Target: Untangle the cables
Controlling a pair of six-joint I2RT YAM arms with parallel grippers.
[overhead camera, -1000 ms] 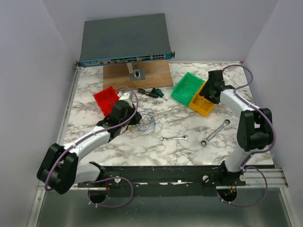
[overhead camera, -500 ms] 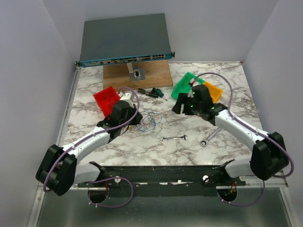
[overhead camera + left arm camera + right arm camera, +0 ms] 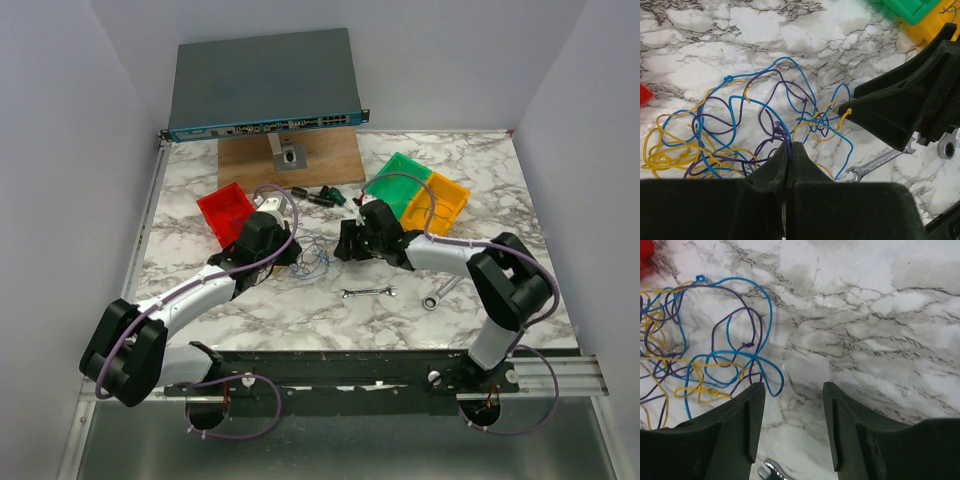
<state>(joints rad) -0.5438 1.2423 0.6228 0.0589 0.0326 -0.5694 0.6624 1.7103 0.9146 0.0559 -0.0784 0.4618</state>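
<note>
The task is judged to be under way: a strand is seen lying free of the rest. On the left, the left gripper (image 3: 788,151) is clamped shut on a purple strand (image 3: 784,134) at the near edge of the cables (image 3: 747,117). These are found on the marble table (image 3: 300,308), right of the red bin (image 3: 222,212), between both grippers. Thin blue, yellow and purple wires are looped through one another, with the yellow bunched leftward. On the right, the right gripper (image 3: 792,390) is held spread and empty, just beside the blue loops.
</note>
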